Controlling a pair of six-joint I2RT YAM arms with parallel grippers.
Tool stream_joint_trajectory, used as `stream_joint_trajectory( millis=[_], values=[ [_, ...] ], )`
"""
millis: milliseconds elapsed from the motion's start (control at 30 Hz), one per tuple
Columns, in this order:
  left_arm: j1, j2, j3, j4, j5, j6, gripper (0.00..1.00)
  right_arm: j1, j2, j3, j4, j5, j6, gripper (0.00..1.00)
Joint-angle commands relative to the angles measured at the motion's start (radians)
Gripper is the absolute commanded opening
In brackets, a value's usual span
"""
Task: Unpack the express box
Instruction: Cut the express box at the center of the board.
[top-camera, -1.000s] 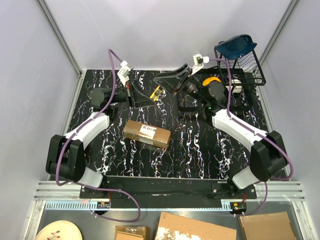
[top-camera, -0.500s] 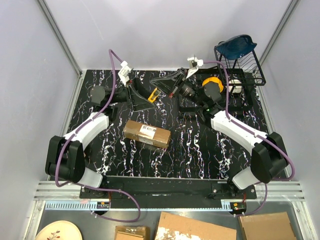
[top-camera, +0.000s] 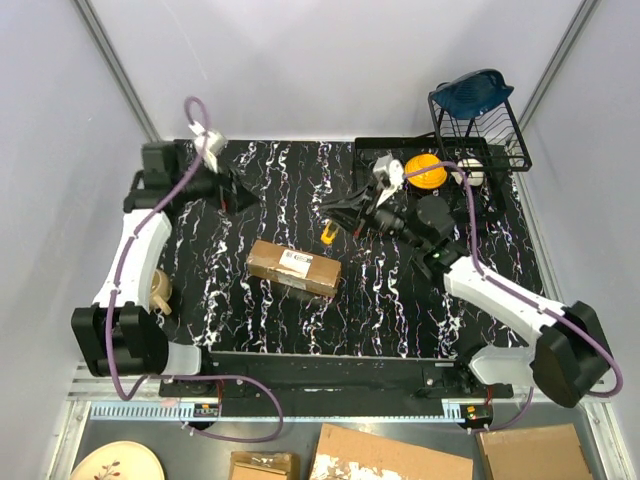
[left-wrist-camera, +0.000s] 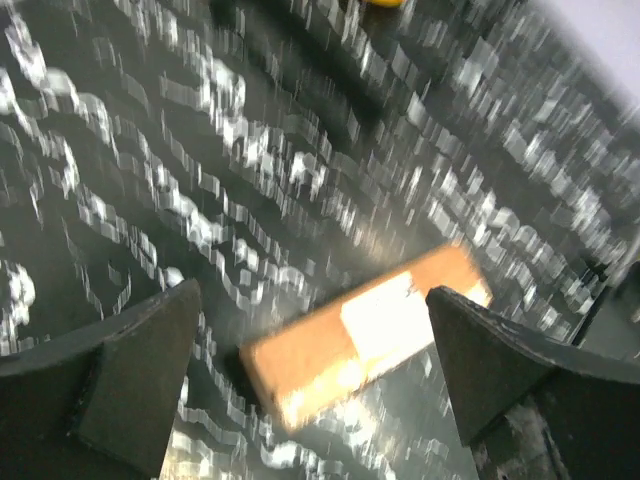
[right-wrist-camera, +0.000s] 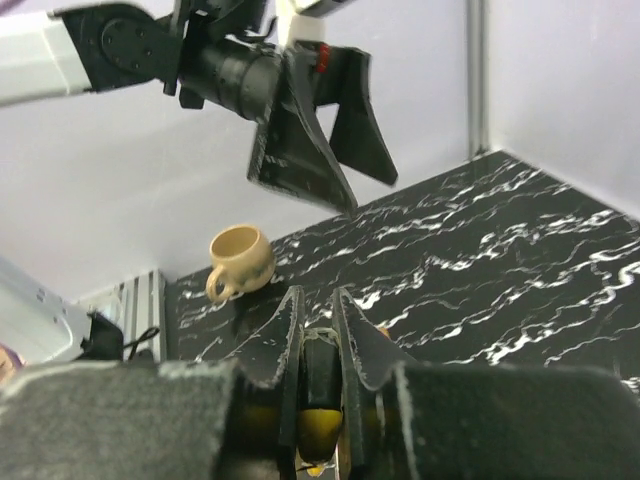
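The express box (top-camera: 294, 268) lies closed at the middle of the desk (top-camera: 400, 300). Just beyond it, the right pincer (right-wrist-camera: 316, 305) clenches a yellow utility knife (top-camera: 329, 236), apparently poised to slit the tape; next, blade must meet seam. Far left, the left pincer (top-camera: 232, 192) hangs released.

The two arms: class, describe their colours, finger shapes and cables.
Both the left arm and right arm have white link shells and black joint housings. A purple cable runs along each. The fingers are black, tapering wedges.
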Motion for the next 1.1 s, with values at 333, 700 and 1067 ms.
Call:
stream_joint_trajectory(
  millis=[333, 700, 1067],
  values=[
    [-0.153, 0.091, -0.219, -0.217, -0.458, 0.439, 0.99, 0.129, 0.362, -0.052, 0.549, -0.144, -0.137, 0.00],
    [-0.173, 0.154, -0.167, -0.266, -0.412, 0.497, 0.99, 0.217, 0.537, 0.020, 0.580, -0.090, -0.393, 0.00],
    [-0.171, 0.237, -0.172, -0.217, -0.412, 0.476, 0.99, 0.232, 0.619, 0.068, 0.603, -0.112, -0.417, 0.00]
  ],
)
